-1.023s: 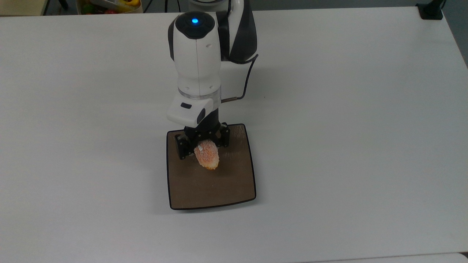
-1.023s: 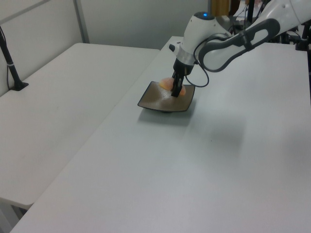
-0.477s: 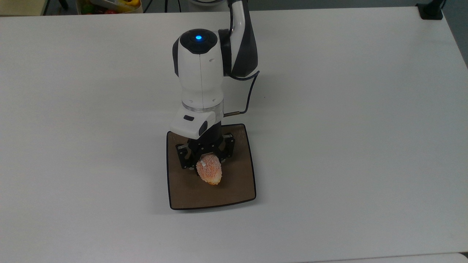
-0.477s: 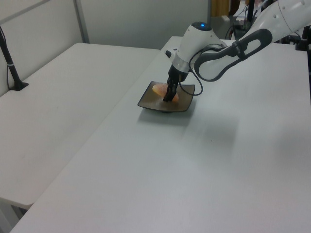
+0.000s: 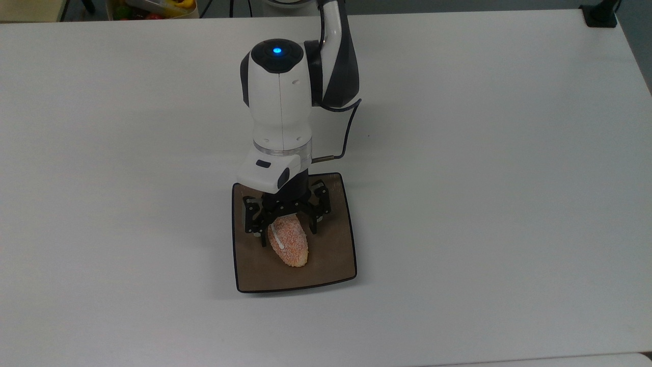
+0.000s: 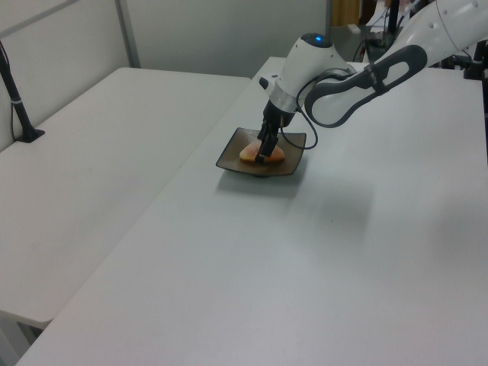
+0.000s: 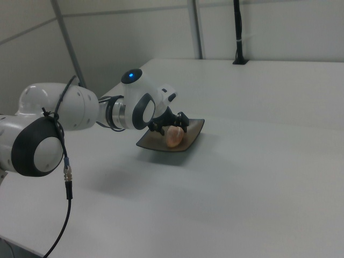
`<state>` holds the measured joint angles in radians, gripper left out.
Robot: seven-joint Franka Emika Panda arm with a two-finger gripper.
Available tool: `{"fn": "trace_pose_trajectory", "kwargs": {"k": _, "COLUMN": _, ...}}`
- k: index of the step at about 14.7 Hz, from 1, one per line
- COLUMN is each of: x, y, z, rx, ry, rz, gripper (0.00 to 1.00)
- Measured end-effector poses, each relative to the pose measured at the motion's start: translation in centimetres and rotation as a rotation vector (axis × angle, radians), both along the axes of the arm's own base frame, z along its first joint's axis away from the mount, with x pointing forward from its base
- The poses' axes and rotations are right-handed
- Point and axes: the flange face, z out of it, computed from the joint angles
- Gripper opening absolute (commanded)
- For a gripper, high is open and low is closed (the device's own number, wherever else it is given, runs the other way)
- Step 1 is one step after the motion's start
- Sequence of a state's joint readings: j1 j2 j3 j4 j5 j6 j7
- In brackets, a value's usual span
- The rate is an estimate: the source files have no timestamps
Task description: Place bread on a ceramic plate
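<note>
A broad white table [image 5: 484, 153] is seen with bare surface on all sides of the plate [image 5: 331, 255]; at the top view's upper left edge a container of colourful items [image 5: 153, 7] sits beyond the table, and at its upper right corner a black clamp [image 5: 601, 15] is fixed to the table edge. In the left view a second white table [image 6: 91, 175] lies alongside, with a dark post [image 6: 19, 114] clamped on it. The plate is square with rounded corners, glossy brown with a thin dark rim, and is set well inside the table's edges. The bread [image 5: 289, 243], a small oval roll with a grainy orange-pink crust and a short white stripe, is seen lying on the plate near its middle, its long axis running toward the top view's bottom. The gripper [image 5: 287, 227] is held low over the plate's far half, its black fingers [image 5: 313, 216] spread apart on either side of the bread's upper end, with small gaps visible between fingers and crust, so nothing is gripped. The white and black arm [image 5: 285, 97] reaches in at a slant from beyond the plate's far edge, and a thin black cable [image 5: 349, 122] loops beside the wrist. In the right view the bread [image 7: 173, 136] is seen resting against the plate [image 7: 153, 142] surface below the gripper [image 7: 169, 123].
</note>
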<state>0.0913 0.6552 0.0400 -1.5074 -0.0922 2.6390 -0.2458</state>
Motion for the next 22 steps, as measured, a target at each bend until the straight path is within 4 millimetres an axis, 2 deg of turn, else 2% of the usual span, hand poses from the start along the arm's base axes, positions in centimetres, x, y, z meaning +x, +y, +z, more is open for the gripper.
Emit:
{"fn": "trace_pose_trajectory", "kwargs": {"k": 3, "x": 0.1, "y": 0.0, "z": 0.6, "rx": -0.001, "ry": -0.017, "rz": 0.003, "gripper": 1.0}}
{"fn": "trace_pose_trajectory", "kwargs": {"k": 5, "x": 0.1, "y": 0.0, "z": 2.1, "rx": 0.0, "ry": -0.037, "rz": 0.003, "gripper": 1.0}}
{"fn": "trace_pose_trajectory", "kwargs": {"k": 8, "x": -0.4, "y": 0.0, "z": 6.3, "rx": 0.014, "ry": -0.089, "rz": -0.012, "gripper": 1.0}}
{"fn": "trace_pose_trajectory", "kwargs": {"k": 10, "x": -1.6, "y": -0.1, "z": 9.9, "rx": 0.02, "ry": -0.099, "rz": -0.029, "gripper": 1.0}}
{"fn": "trace_pose_trajectory", "kwargs": {"k": 13, "x": -4.9, "y": -0.6, "z": 16.4, "rx": 0.02, "ry": -0.014, "rz": -0.093, "gripper": 1.0}}
{"fn": "trace_pose_trajectory", "kwargs": {"k": 17, "x": -11.2, "y": -1.5, "z": 25.3, "rx": 0.027, "ry": 0.122, "rz": -0.223, "gripper": 1.0}}
{"fn": "trace_pose_trajectory", "kwargs": {"k": 19, "x": -14.7, "y": -1.9, "z": 28.2, "rx": 0.037, "ry": 0.209, "rz": -0.277, "gripper": 1.0}}
{"fn": "trace_pose_trajectory", "kwargs": {"k": 22, "x": -19.2, "y": -2.2, "z": 30.8, "rx": 0.054, "ry": 0.337, "rz": -0.337, "gripper": 1.0}}
